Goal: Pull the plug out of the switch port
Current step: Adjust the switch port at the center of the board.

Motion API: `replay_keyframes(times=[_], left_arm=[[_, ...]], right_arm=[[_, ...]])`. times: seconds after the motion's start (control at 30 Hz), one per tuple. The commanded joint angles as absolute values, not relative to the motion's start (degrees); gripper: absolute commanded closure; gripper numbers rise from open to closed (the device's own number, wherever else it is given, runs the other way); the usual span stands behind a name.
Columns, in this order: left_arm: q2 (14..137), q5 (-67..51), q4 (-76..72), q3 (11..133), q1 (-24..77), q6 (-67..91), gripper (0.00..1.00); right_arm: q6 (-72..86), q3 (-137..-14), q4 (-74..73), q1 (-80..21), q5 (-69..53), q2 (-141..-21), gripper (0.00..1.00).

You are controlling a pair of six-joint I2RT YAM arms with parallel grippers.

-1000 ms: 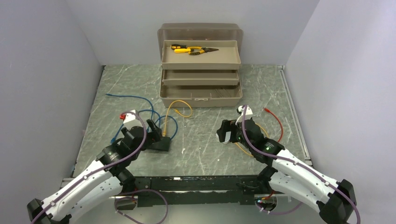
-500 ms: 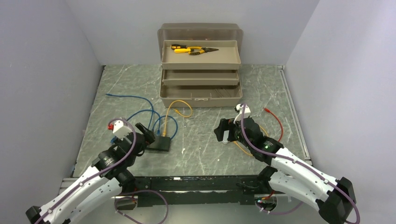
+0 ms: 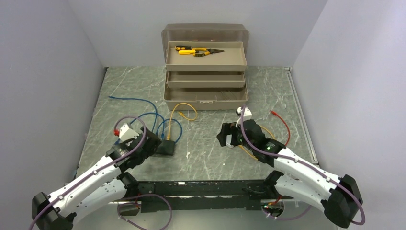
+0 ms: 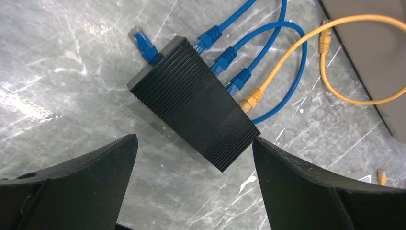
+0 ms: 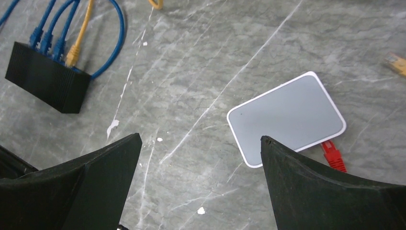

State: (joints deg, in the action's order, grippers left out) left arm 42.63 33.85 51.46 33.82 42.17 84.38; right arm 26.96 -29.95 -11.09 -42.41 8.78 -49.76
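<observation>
left fingers [image 4: 72,187] spread empty over switch [image 4: 194,122], plugs [image 4: 225,61] along its 2 o'clock edge, right fingers [image 5: 325,191] spread empty too

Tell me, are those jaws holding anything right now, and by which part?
Nothing is held. The left gripper hangs over the switch, the right gripper over a white box, both with jaws open and empty.

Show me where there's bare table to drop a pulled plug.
Free: table between the switch and the white box; far left corner beyond the blue cables. Crowded: from switch to toolbox, with the yellow cable.
</observation>
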Motion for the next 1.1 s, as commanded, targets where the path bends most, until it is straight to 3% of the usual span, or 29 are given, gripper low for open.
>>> replay_keyframes(times=[0.0, 1.07], left_arm=[[42.6, 30.2, 47.7, 30.5, 41.8, 87.1, 0.02], [57.6, 21.5, 32.4, 27.7, 25.4, 79.6, 0.01]], right_arm=[[26.9, -32.0, -6.2, -42.8, 5.0, -52.6, 0.0], [26.7, -45.5, 2.6, -52.7, 1.7, -80.2, 0.0]])
